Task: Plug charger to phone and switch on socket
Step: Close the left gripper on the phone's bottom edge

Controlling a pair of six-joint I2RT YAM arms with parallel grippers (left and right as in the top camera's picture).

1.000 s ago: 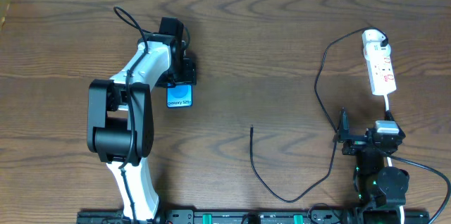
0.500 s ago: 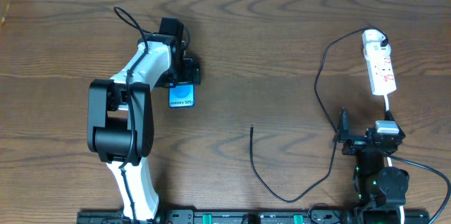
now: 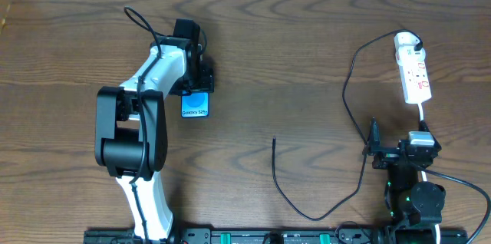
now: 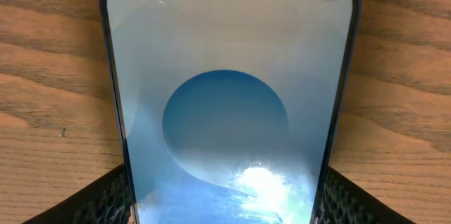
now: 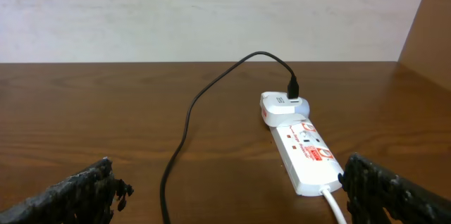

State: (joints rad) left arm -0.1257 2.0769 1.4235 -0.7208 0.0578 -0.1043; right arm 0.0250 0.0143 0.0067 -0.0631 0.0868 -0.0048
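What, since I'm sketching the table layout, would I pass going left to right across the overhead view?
phone → charger tip → power strip

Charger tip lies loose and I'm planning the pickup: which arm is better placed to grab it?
Right. The right gripper is open and empty, and the charger runs just beside it; the left gripper is clamped on the phone.
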